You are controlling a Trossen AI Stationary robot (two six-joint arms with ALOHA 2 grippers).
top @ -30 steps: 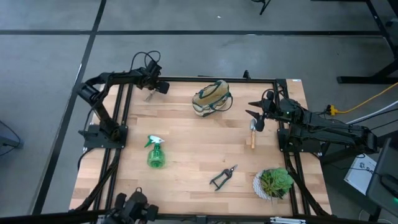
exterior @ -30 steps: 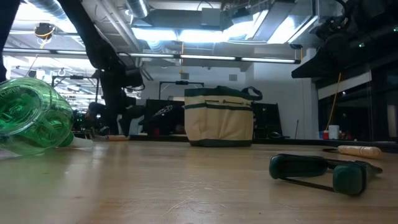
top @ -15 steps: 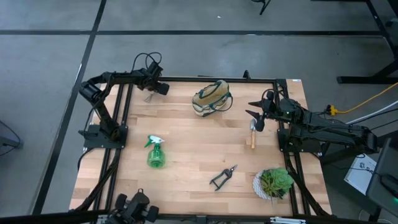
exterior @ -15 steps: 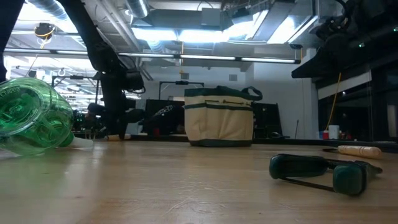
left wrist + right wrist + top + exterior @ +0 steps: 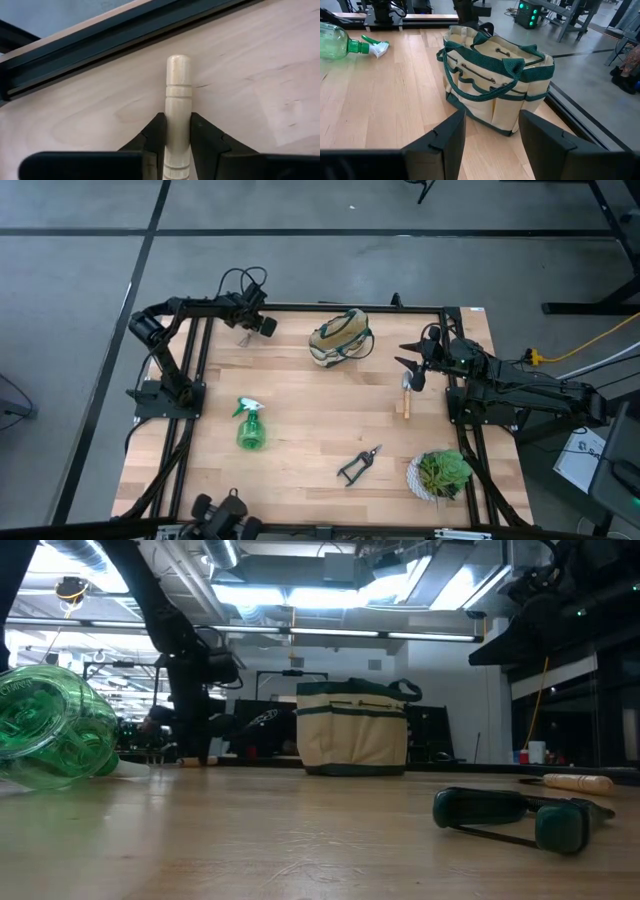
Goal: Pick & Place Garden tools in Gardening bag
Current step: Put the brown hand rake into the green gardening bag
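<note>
My left gripper [image 5: 263, 326] is at the table's far left, shut on the wooden handle of the rake [image 5: 178, 95]; the rake's metal head [image 5: 240, 337] shows just left of it. The beige and green gardening bag [image 5: 340, 337] stands upright at the far middle. The trowel [image 5: 405, 397] lies on the table just under my right gripper [image 5: 415, 370], which is open and empty and faces the bag [image 5: 495, 75]. The green spray bottle [image 5: 250, 425] lies on its side at the left. The black-handled shears [image 5: 358, 465] lie flat near the front. My left gripper pinches the rake's wooden handle [image 5: 177, 122] between its two fingers [image 5: 156, 137], a short way back from the handle's rounded free end [image 5: 178, 65]. The fingers come from above and lie across the handle. I cannot tell whether the rake is clear of the table.
A leafy plant in a white pot [image 5: 440, 475] stands at the front right corner. A black frame rail [image 5: 125, 40] runs along the far edge close to the rake. Bare wood lies between the bottle, the bag and the shears.
My left gripper has shifted a little toward the table's right, toward the bag. My right gripper and the other things have kept still.
</note>
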